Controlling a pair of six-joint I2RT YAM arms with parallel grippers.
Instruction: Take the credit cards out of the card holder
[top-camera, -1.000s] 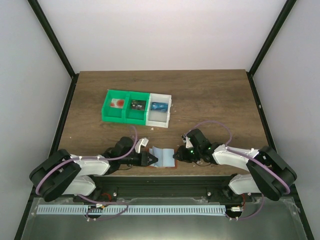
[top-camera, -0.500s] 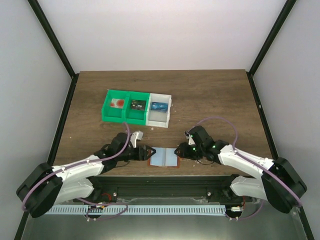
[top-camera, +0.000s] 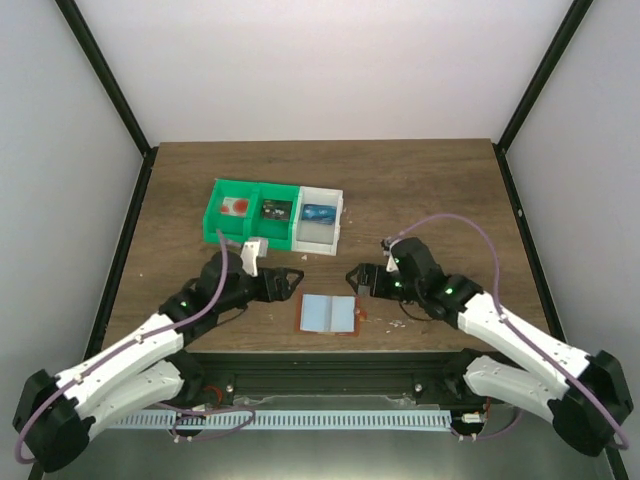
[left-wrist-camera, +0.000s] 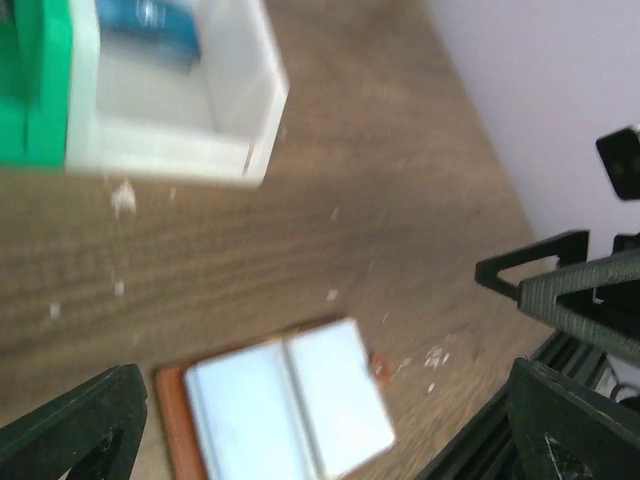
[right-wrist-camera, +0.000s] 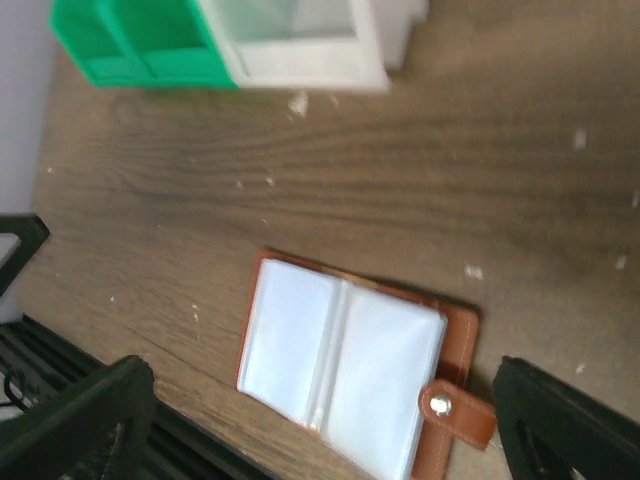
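Note:
The card holder (top-camera: 328, 314) lies open and flat near the table's front edge, orange-brown rim out and pale lining up; it also shows in both wrist views (left-wrist-camera: 285, 400) (right-wrist-camera: 345, 365). Its snap tab (right-wrist-camera: 450, 410) sticks out to one side. My left gripper (top-camera: 290, 280) hovers just behind the holder's left side, open and empty. My right gripper (top-camera: 358, 278) hovers behind its right side, also open and empty. A blue credit card (top-camera: 319, 212) (left-wrist-camera: 155, 25) lies in the white bin (top-camera: 322, 232).
A green bin (top-camera: 222, 232) with two compartments stands at the back left, joined to the white bin (left-wrist-camera: 240, 90). One compartment holds a pale card with a red mark (top-camera: 236, 207), the other a dark card (top-camera: 276, 211). Small white specks (top-camera: 405, 318) dot the wood.
Both grippers were shut at the holder's left and right edges; they have opened wide, lifted and drawn back away from it. The holder now lies flat on the table.

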